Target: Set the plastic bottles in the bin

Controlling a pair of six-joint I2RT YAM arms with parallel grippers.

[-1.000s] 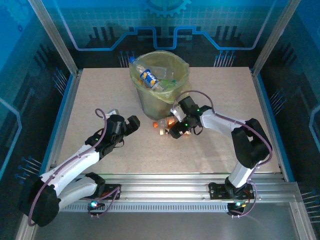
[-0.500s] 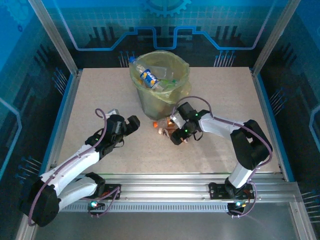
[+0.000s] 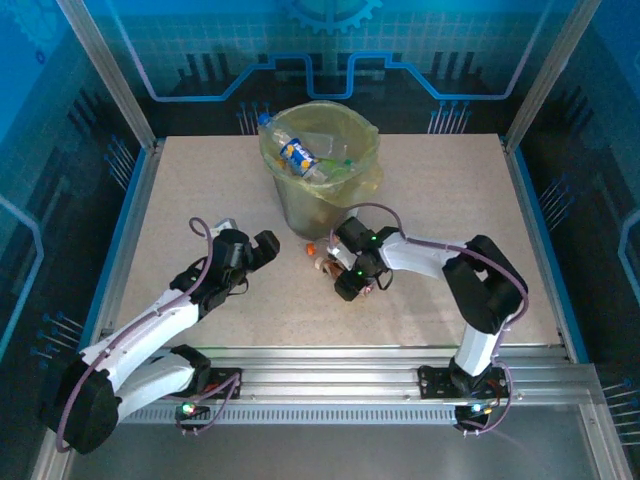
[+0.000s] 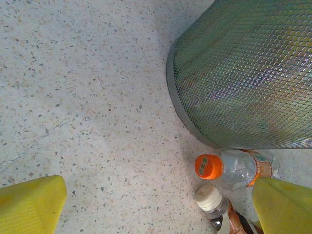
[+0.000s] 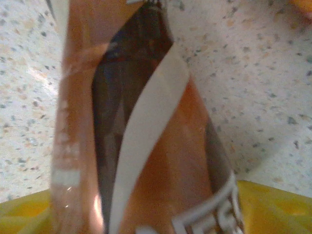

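The left tool (image 3: 262, 248) is hovering over the bench (image 3: 180, 180) with its jaws standing wide apart and holding nothing. Just past it, the bin (image 3: 300, 212) is standing upright with several bottles (image 3: 298, 155) lying inside. An orange-capped bottle (image 4: 229, 168) and a white-capped bottle (image 4: 210, 197) are lying against its base. The right tool (image 3: 345, 282) is straddling a brown-labelled bottle (image 5: 141, 122) on the bench, yellow fingers (image 5: 273, 204) on either side; whether they are pressing it, I cannot tell.
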